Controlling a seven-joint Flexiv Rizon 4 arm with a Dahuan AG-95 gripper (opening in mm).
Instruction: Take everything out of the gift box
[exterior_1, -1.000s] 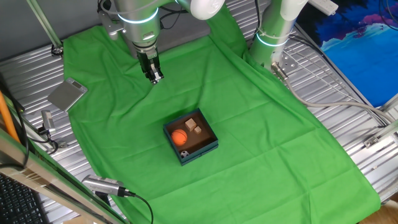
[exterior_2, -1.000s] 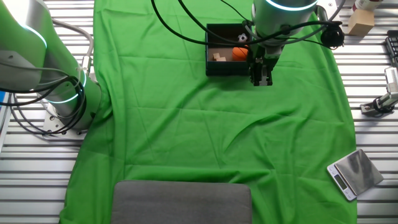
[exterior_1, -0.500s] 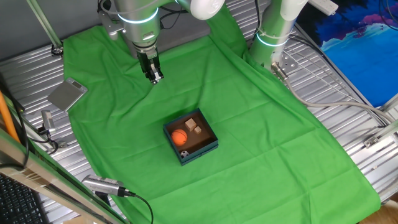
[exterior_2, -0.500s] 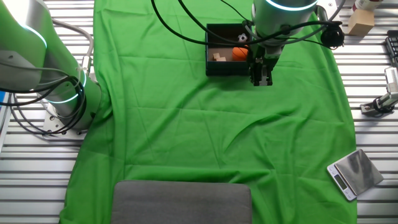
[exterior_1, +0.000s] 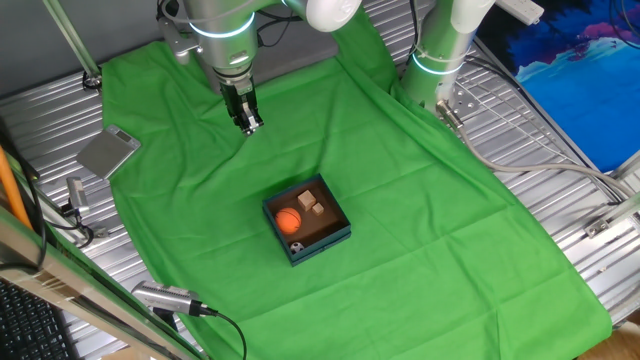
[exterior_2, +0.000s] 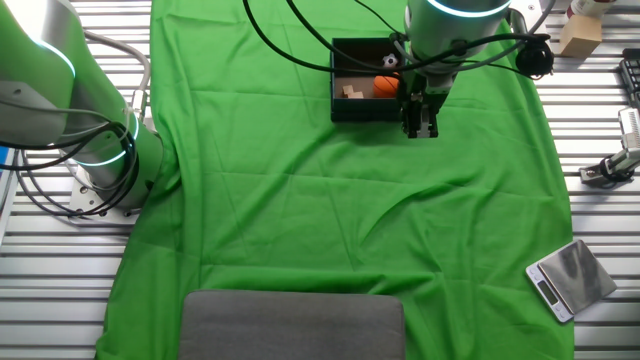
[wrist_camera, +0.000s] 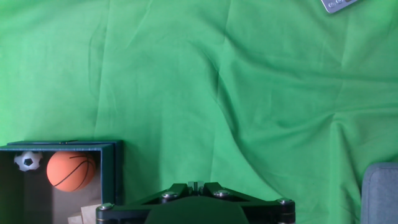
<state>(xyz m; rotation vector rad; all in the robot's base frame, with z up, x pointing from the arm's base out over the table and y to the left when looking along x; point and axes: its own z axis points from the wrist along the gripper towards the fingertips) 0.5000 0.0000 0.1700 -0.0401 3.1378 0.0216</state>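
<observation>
surface (exterior_1: 420, 190): covered in a green cloth, so the little stuff stands out nicely and probably won't roll far once I set it down.

box (exterior_1: 307, 220): sits open-topped near the middle of the cloth. Nothing's out of it yet, I'd say.

my end effector (exterior_1: 247, 122): hanging above bare cloth, well apart from the box and off to one side of it. Fingers look close together with nothing between them, so closed and empty as far as I can tell.

orange ball (wrist_camera: 71, 170): in the box near a wall, biggest item, likely the easiest first grab.

wooden cubes (exterior_1: 311, 203): two of them, side by side next to the ball.

soccer ball (wrist_camera: 27, 161): tucked in a corner right beside the orange ball, so tight for my fingers.
</observation>
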